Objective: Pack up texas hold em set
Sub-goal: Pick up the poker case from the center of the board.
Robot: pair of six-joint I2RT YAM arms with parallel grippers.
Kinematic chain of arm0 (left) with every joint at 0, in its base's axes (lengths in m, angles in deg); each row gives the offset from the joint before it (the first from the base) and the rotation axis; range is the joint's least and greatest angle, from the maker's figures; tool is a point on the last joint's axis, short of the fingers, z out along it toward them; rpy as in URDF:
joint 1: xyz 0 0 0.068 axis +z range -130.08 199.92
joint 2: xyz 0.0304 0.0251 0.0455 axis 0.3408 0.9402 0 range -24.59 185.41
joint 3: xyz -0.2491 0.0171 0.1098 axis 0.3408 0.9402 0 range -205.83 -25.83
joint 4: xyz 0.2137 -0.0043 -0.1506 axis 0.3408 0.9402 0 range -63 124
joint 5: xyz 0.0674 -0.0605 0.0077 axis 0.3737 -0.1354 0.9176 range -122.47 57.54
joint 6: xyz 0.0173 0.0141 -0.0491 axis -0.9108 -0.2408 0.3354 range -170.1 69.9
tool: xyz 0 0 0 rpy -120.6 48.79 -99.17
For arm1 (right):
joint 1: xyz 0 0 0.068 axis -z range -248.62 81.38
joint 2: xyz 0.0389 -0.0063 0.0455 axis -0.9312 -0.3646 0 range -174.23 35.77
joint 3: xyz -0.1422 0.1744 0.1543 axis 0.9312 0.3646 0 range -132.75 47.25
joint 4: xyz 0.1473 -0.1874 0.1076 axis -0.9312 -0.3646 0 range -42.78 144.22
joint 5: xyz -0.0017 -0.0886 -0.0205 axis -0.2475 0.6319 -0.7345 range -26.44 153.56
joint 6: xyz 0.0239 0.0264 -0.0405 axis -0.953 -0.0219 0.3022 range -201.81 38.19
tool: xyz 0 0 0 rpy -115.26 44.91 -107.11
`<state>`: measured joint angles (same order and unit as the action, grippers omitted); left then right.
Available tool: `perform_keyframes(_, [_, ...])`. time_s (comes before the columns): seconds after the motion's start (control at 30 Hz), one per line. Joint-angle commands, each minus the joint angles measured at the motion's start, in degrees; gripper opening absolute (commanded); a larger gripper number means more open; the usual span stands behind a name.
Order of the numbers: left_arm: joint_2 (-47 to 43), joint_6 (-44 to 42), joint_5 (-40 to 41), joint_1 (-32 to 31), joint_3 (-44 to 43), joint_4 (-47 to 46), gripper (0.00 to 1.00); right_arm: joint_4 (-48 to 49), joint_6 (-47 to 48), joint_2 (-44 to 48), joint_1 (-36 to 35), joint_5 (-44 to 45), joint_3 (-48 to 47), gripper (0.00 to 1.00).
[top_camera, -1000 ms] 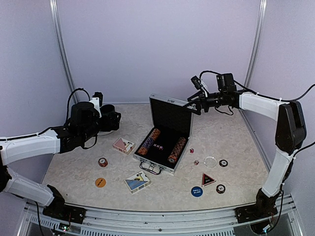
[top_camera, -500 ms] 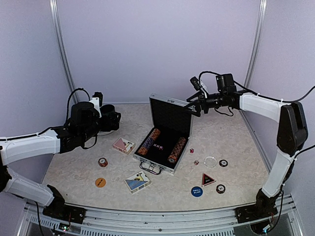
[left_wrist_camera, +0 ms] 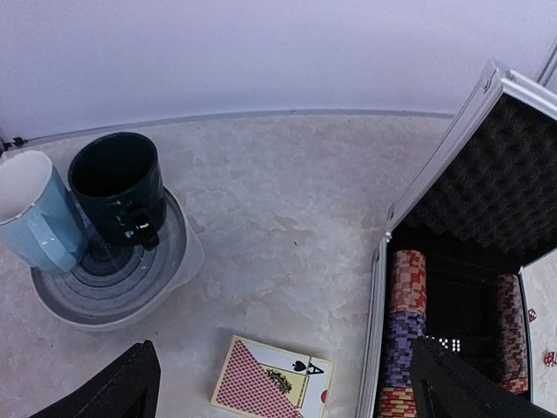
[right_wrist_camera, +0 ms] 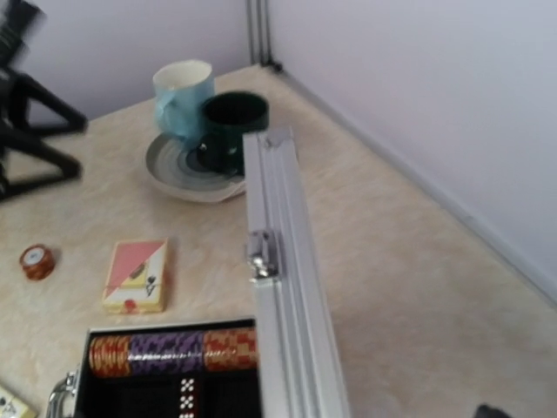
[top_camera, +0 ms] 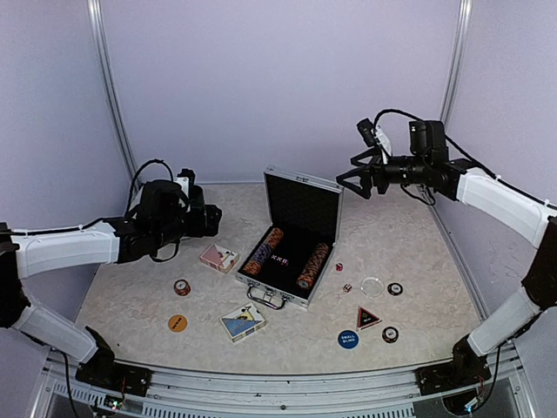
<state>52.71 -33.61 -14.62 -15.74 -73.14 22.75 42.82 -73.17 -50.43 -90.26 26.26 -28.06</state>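
Case: square silver case [top_camera: 303, 207], open at mid-table, lid upright, black lining facing the arms' bases, handle at the near edge.
Chip rows: two striped chip rows [top_camera: 264, 251] lay in the base, one along each side, with dark dice [top_camera: 279, 259] between them.
Decks: red-backed deck [top_camera: 219, 258] flat just left of the case; blue-backed deck [top_camera: 243, 322] nearer the front, apart from the handle.
Loose pieces: round buttons [top_camera: 347, 340] scattered on the table [top_camera: 418, 235] on both sides of the case; triangle marker [top_camera: 367, 318] at front right; red dice [top_camera: 339, 266] just right of the case.
Left gripper: left gripper [top_camera: 211, 219] hung above the table left of the case, fingers [left_wrist_camera: 122, 387] spread wide with nothing between them.
Right gripper: right gripper [top_camera: 351, 180] was in the air near the lid's upper right corner, fingers splayed, holding nothing.
Both wrist views: light-blue mug [left_wrist_camera: 30, 213] and dark-green mug [left_wrist_camera: 117, 187], upright and side by side on a grey plate [left_wrist_camera: 113, 300] at back left; left wrist view only: the lid's foam lining at close range.
Top view only: the blue-backed deck, every loose piece right of the case but the red dice, and both arms; both mugs were hidden behind the left arm.
Right wrist view only: the lid's ribbed outer edge with its latch [right_wrist_camera: 261, 252]; its own fingers were almost wholly out of frame.
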Motion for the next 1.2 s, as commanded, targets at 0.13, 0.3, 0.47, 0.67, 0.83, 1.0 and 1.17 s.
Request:
perform_keyframes(0.13, [4.1,1.7,-6.3,-1.6,1.6,6.7,0.99,-3.6,-0.8,15.7,-12.2,11.7,10.3,0.97])
perform_keyframes(0.3, [-1.8,6.0,-4.8,-2.1,7.6,4.7,0.99,-4.4,3.4,11.8,-23.8,13.4,12.3,0.97])
perform_keyframes(0.47, [-6.6,9.7,-9.1,5.0,9.0,4.7,0.99,-5.7,9.5,-2.1,-32.7,9.0,7.3,0.96])
perform_keyframes(0.67, [-13.0,11.5,-10.0,11.3,8.2,7.2,0.99,-12.4,16.7,-20.9,-38.2,3.3,-6.1,0.96])
perform_keyframes(0.83, [-16.6,11.6,-10.3,13.7,7.8,9.4,0.99,-19.0,21.0,-32.9,-40.5,5.8,-17.8,0.96])
perform_keyframes(1.0, [-19.7,12.0,-11.2,14.8,8.2,9.9,0.99,-26.0,24.2,-40.1,-41.5,9.9,-24.8,0.96])
perform_keyframes(1.17, [-21.3,11.9,-11.8,14.8,8.3,9.9,0.99,-30.8,26.3,-45.0,-42.2,13.4,-29.5,0.97])
